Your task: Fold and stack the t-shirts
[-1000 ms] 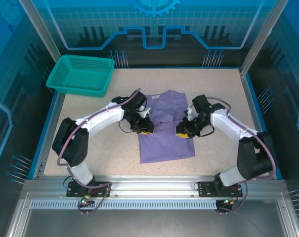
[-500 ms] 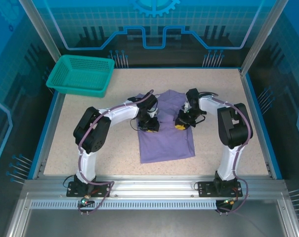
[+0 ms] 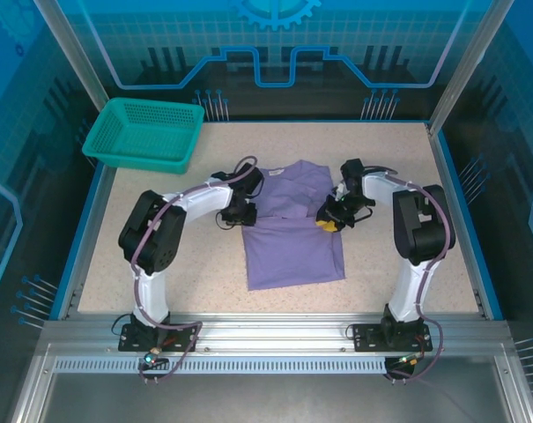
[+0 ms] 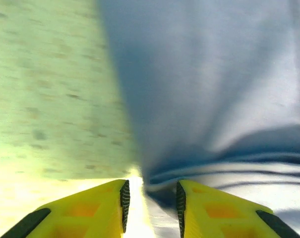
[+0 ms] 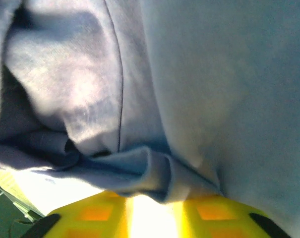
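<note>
The lavender t-shirt (image 3: 292,242) lies flat in the middle of the table, its sides turned in and a crease running across it. My left gripper (image 3: 242,214) sits low at the shirt's left edge. In the left wrist view its yellow fingers (image 4: 110,208) stand apart, and the gripper (image 4: 150,193) is open with the t-shirt (image 4: 214,89) edge lying loose between them. My right gripper (image 3: 328,221) is at the shirt's right edge. It (image 5: 154,201) is open too, with a bunched fold of the t-shirt (image 5: 154,171) draped over its tips.
A teal mesh basket (image 3: 144,132) stands at the back left corner. Speckled tabletop (image 3: 188,264) lies bare to the left and right of the shirt. Blue rails and glass walls border the table.
Both grippers have widened their jaws. The left one has slid left from over the shirt to its left edge. The right one has shifted toward the back of the table.
</note>
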